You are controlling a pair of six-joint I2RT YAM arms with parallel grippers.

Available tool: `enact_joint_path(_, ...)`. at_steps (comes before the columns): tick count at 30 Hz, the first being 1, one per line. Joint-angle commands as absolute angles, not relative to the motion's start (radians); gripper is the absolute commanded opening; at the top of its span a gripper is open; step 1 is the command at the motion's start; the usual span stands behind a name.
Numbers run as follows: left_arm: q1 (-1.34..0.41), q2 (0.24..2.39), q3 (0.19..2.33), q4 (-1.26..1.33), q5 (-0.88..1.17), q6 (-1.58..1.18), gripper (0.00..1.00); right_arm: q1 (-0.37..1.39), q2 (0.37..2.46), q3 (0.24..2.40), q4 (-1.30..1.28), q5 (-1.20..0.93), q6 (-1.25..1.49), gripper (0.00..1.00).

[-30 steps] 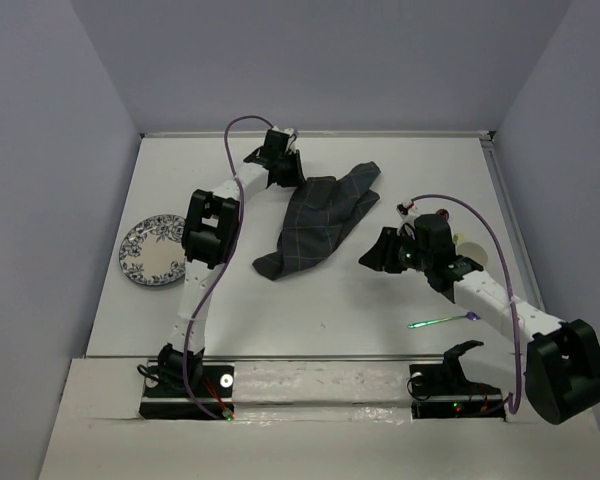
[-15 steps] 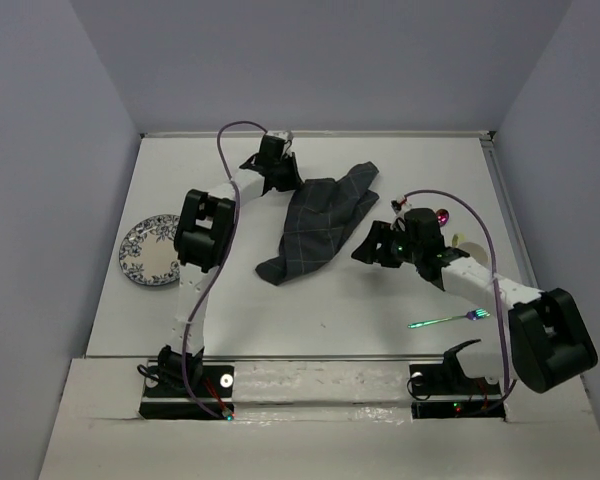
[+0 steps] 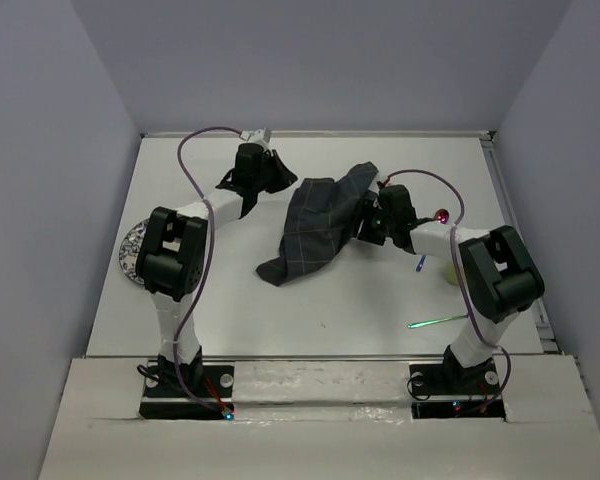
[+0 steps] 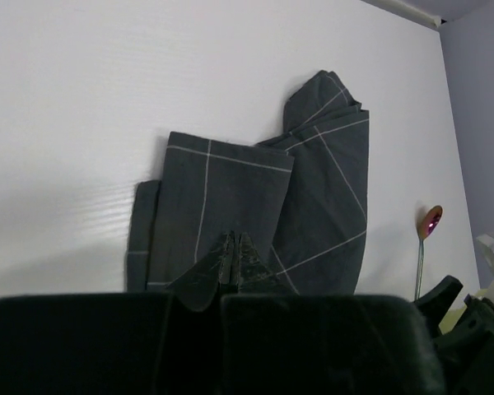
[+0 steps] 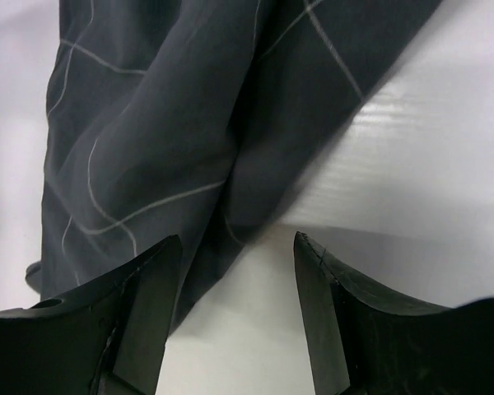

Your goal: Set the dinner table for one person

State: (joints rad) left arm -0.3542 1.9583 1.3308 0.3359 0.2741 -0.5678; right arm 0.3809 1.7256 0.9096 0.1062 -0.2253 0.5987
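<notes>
The white dinner table (image 3: 380,290) carries a crumpled dark navy checked cloth (image 3: 315,225) at its far middle. My left gripper (image 3: 268,175) is shut and empty, just left of the cloth's far left corner. In the left wrist view its closed tips (image 4: 233,247) hover in front of the cloth (image 4: 247,189). My right gripper (image 3: 370,215) is open at the cloth's right edge. In the right wrist view (image 5: 237,271) the cloth's edge (image 5: 189,148) lies between the jaws, by the left finger (image 5: 148,304).
A blue-patterned plate (image 3: 128,258) lies at the left, partly hidden by my left arm. A pink-bowled spoon (image 3: 442,216) and a pale cup (image 3: 450,273) sit at the right. A green fork (image 3: 438,321) lies near the front right.
My right gripper has moved left and further away, up to the cloth's right edge. My left gripper has drawn back left from the cloth's corner.
</notes>
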Motion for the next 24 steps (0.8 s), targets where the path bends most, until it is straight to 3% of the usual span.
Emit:
enact_joint_path(1, -0.331, 1.902, 1.270, 0.431, 0.261, -0.591, 0.00, 0.388, 1.764, 0.979, 0.149, -0.172, 0.617, 0.62)
enact_joint_path(3, -0.322, 1.946, 1.314, 0.378, 0.290, -0.569, 0.00, 0.388, 1.766, 0.974, 0.150, -0.173, 0.620, 0.61)
enact_joint_path(4, -0.322, 1.969, 1.397, 0.332, 0.294, -0.533, 0.14, 0.388, 1.764, 0.973, 0.150, -0.173, 0.617, 0.61)
enact_joint_path(6, -0.327, 2.032, 1.490, 0.252, 0.308, -0.500, 0.28, 0.388, 1.758, 0.963, 0.149, -0.173, 0.611, 0.58)
enact_joint_path(8, -0.333, 2.087, 1.546, 0.194, 0.298, -0.459, 0.34, 0.388, 1.752, 0.951, 0.149, -0.173, 0.607, 0.57)
enact_joint_path(19, -0.337, 2.370, 1.899, -0.033, 0.382, -0.345, 0.53, 0.388, 1.703, 0.905, 0.149, -0.192, 0.580, 0.58)
enact_joint_path(24, -0.341, 2.422, 1.988, -0.072, 0.406, -0.339, 0.53, 0.388, 1.704, 0.899, 0.149, -0.193, 0.577, 0.58)
